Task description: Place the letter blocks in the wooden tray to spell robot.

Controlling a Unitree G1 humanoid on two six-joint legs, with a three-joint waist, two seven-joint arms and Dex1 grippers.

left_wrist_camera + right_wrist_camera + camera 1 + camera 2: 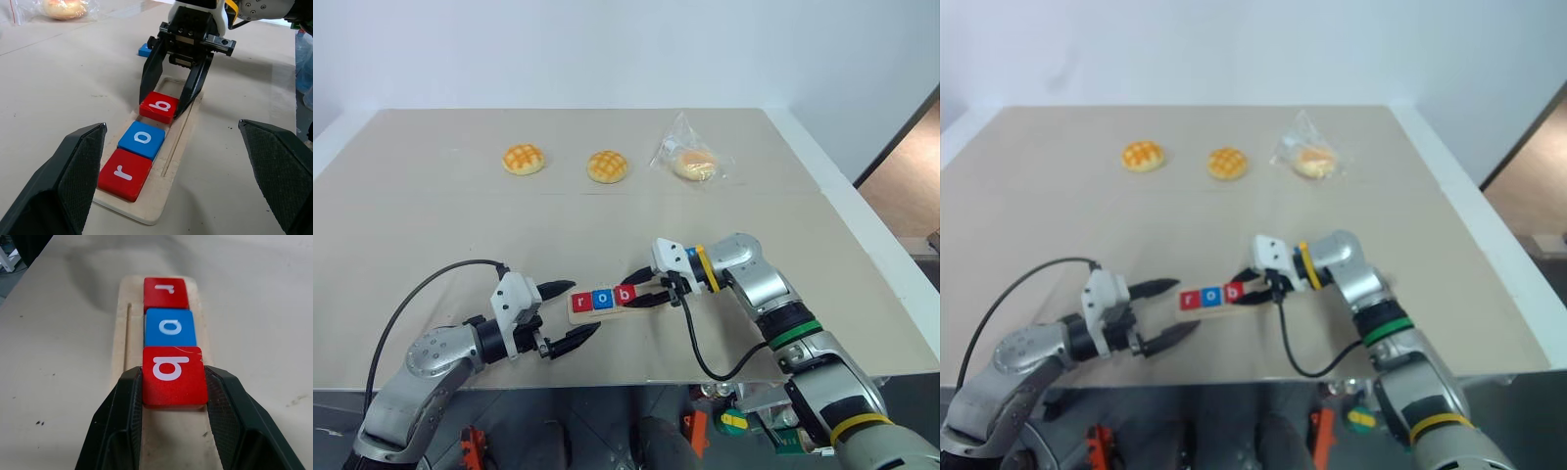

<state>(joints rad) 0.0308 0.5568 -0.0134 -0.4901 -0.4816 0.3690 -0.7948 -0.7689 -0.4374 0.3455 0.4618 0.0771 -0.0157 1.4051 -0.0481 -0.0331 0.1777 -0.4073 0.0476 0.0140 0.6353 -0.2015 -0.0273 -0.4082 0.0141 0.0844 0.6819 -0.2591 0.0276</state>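
The wooden tray [607,304] lies near the table's front edge. A red r block [124,174] and a blue o block [142,138] rest in its groove. A red b block [172,374] comes third, right behind the o. My right gripper [641,292] is shut on it, one black finger [128,401] on each side. Whether the b rests flat in the groove I cannot tell. The rest of the groove past the b is bare. My left gripper [586,306] stands open at the tray's r end, holding nothing. Another blue block [144,50] lies on the table beyond the tray, its letter hidden.
Two golden buns [524,159] [607,165] and a bun in a clear bag [693,162] sit at the far side of the beige table [431,235]. The table's front edge runs just below both grippers. A black cable loops off each wrist.
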